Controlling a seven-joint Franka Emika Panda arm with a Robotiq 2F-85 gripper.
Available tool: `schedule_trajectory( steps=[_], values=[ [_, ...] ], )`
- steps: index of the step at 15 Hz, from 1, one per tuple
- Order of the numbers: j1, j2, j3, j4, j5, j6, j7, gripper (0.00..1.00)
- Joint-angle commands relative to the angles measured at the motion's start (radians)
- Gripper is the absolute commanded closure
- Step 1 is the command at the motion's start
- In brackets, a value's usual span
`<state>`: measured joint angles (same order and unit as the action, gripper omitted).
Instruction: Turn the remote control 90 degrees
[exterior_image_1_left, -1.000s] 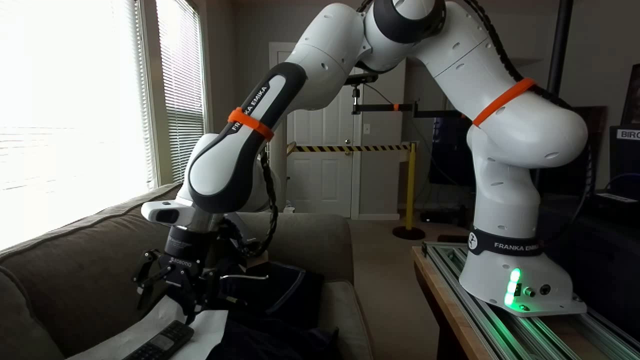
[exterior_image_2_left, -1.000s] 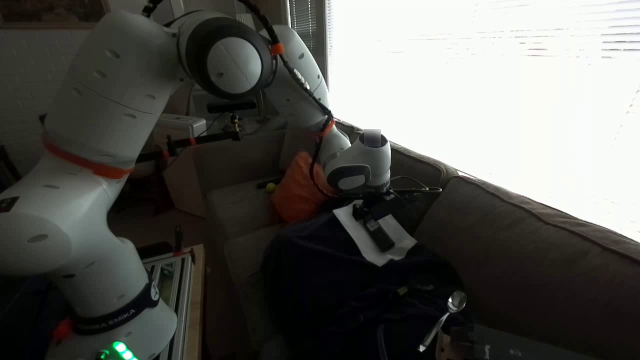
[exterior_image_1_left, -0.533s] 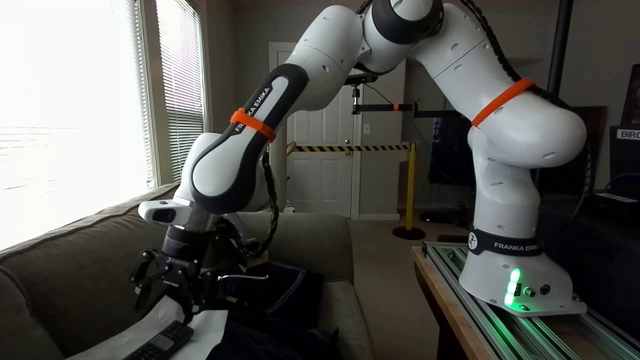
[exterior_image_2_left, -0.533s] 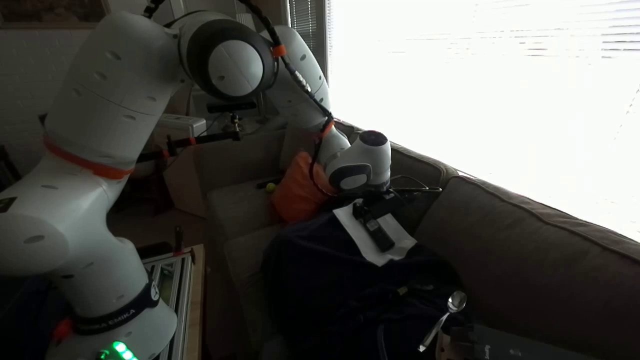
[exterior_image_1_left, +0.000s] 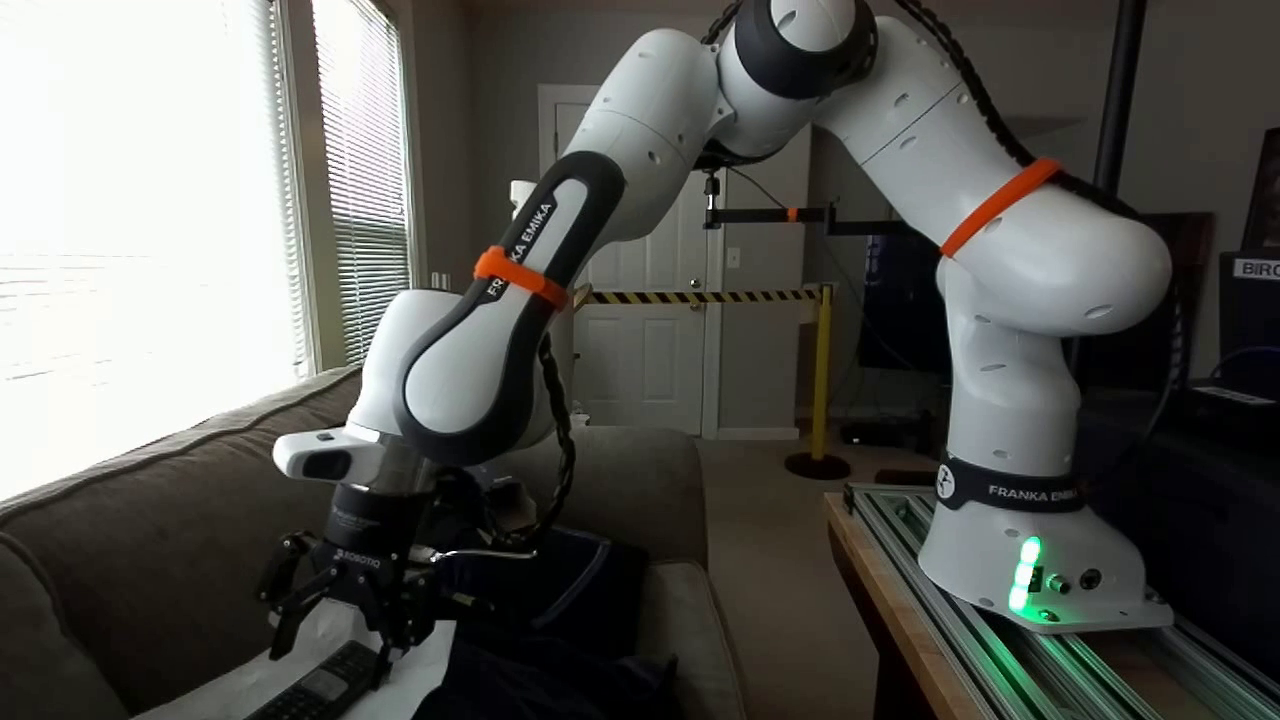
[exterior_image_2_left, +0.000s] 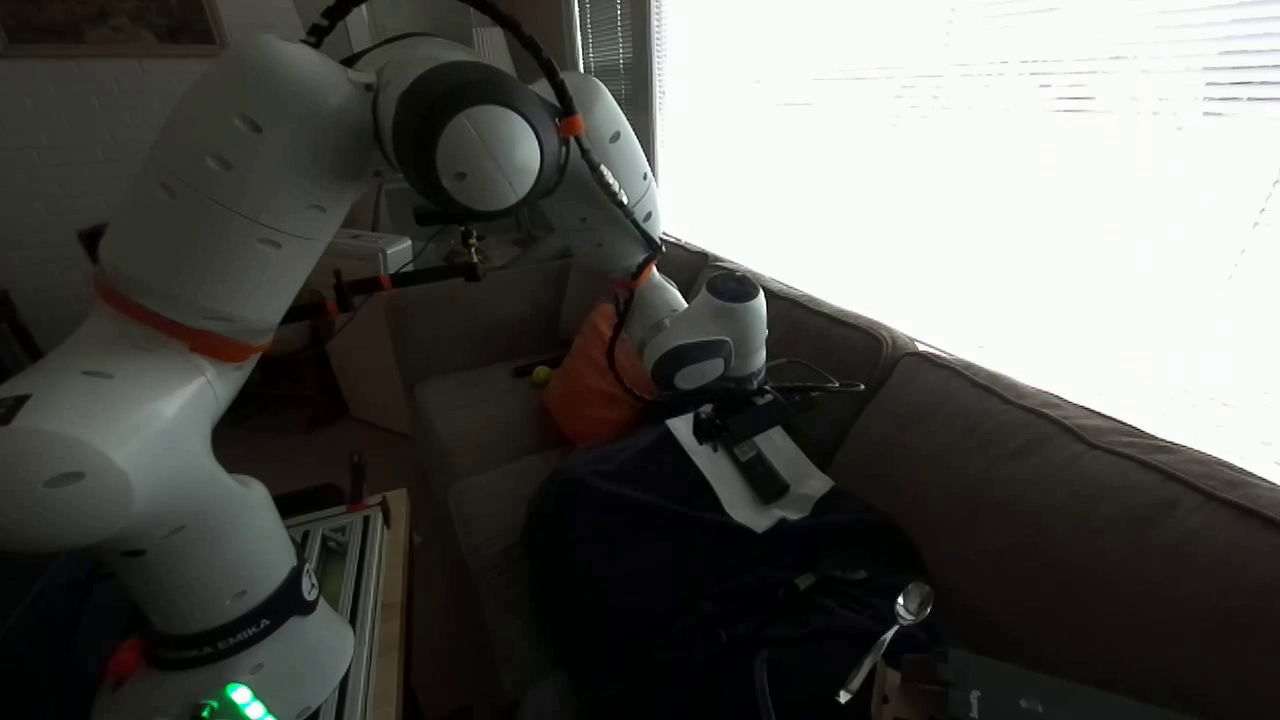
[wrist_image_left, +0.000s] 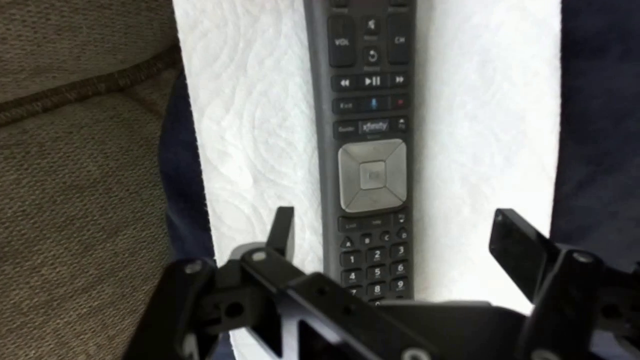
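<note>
The remote control (wrist_image_left: 370, 175) is a slim dark bar with a grey square pad, lying buttons up on a white sheet (wrist_image_left: 480, 125). It also shows in both exterior views (exterior_image_1_left: 315, 690) (exterior_image_2_left: 762, 475). My gripper (wrist_image_left: 392, 230) is open and empty. One finger is on each side of the remote, with a gap to it on both sides, wider on the right in the wrist view. The remote's number-key end is hidden behind the gripper, and its other end runs out of the wrist view. In an exterior view the gripper (exterior_image_1_left: 330, 650) is low over the remote.
The sheet lies on dark cloth (exterior_image_2_left: 640, 560) on a sofa (exterior_image_2_left: 1050, 470), whose backrest runs along the window side. An orange bag-like thing (exterior_image_2_left: 595, 385) sits behind the hand. A metal spoon (exterior_image_2_left: 880, 650) lies at the near end. A wooden bench (exterior_image_1_left: 860, 560) carries the arm's base.
My gripper has come down toward the remote, mostly in the last half second, fingers still apart. The remote and the sheet have not moved.
</note>
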<state>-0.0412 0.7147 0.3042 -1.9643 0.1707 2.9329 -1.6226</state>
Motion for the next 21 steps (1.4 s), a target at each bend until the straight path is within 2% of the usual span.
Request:
schedule_trajectory(
  steps=[1,8,11,13,14,19,21],
  values=[
    [-0.034,0.033,0.023,-0.020,-0.066,0.073,0.058,0.00],
    [-0.081,0.097,0.052,-0.019,-0.183,0.202,0.118,0.00],
    [-0.123,0.128,0.099,-0.011,-0.246,0.208,0.116,0.00],
    [-0.143,0.141,0.118,-0.008,-0.280,0.209,0.113,0.09],
    [-0.152,0.145,0.125,-0.009,-0.293,0.209,0.113,0.10],
    [-0.190,0.147,0.147,-0.014,-0.339,0.210,0.111,0.03],
    [-0.205,0.146,0.155,-0.016,-0.351,0.208,0.109,0.10]
  ],
)
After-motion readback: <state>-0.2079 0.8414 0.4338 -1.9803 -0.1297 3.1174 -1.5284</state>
